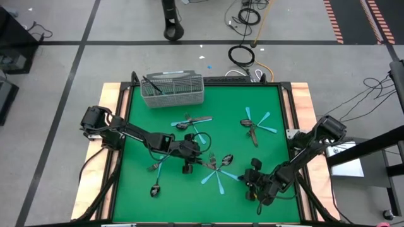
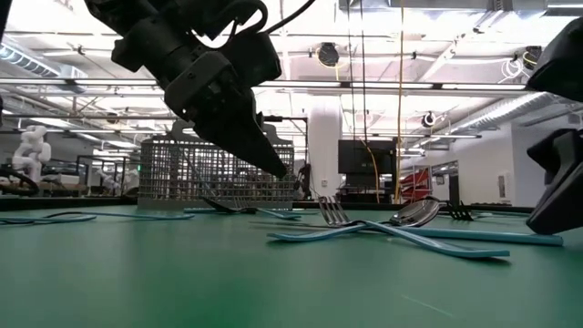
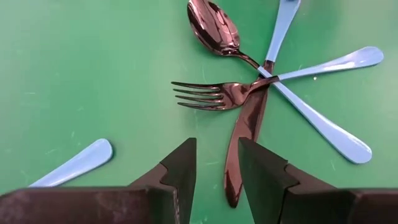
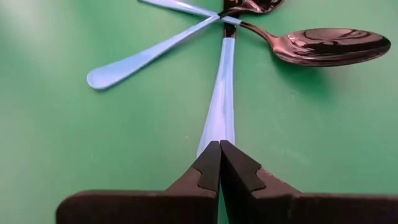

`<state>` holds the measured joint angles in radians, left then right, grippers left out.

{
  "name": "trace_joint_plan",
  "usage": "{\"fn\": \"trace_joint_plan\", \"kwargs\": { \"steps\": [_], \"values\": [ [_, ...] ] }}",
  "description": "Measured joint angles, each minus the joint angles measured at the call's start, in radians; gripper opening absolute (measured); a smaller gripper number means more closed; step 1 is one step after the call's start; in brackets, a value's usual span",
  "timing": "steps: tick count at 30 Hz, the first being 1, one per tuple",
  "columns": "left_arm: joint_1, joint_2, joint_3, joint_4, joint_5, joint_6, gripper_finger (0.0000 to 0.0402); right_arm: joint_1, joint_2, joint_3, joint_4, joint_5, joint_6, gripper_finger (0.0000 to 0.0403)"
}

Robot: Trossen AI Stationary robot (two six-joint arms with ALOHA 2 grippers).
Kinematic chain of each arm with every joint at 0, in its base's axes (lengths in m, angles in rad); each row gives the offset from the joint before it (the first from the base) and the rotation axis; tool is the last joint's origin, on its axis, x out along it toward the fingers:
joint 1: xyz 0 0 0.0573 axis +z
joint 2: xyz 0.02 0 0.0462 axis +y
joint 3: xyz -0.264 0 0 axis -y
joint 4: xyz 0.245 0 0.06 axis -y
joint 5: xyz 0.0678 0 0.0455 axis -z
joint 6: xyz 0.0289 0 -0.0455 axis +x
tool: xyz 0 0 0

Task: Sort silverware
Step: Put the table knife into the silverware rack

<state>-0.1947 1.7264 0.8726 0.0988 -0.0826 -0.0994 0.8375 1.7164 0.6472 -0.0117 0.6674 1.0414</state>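
A crossed cluster of silverware lies on the green mat: a dark spoon, a dark-headed fork, a dark knife blade and light blue handles. My left gripper is open and hangs above the mat just left of the cluster. The dark knife blade's tip lies below the gap between its fingers. My right gripper is shut at the cluster's right side. Its tips are at the free end of a light blue handle. My right gripper's shut fingertips come slanting down from the table's right, in line with the light blue handle. They hide its free end, and I cannot tell whether they touch it. The handle lies flat on the mat.
A grey wire-mesh basket stands at the far left with a dark piece in it. More silverware lies scattered: a group at mid-far, one at far right, and pieces at near left.
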Motion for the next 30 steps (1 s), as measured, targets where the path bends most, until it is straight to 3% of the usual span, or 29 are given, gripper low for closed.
{"fn": "trace_joint_plan", "kwargs": {
  "steps": [8,13,25,30],
  "values": [
    [-0.013,0.004,0.001,0.076,0.070,-0.026,0.0121,0.016,0.045,0.004,-0.042,0.015,0.167,0.0000],
    [-0.026,0.005,0.001,0.101,0.082,-0.026,0.0121,0.016,0.046,0.003,-0.045,0.020,0.183,0.0000],
    [-0.035,0.006,0.001,0.059,0.056,-0.025,0.0121,0.013,0.056,-0.005,0.176,-0.005,-0.031,0.0000],
    [-0.045,0.033,0.001,0.074,0.122,0.035,0.0121,-0.010,0.056,-0.005,0.237,-0.023,-0.109,0.0000]
  ]
}}
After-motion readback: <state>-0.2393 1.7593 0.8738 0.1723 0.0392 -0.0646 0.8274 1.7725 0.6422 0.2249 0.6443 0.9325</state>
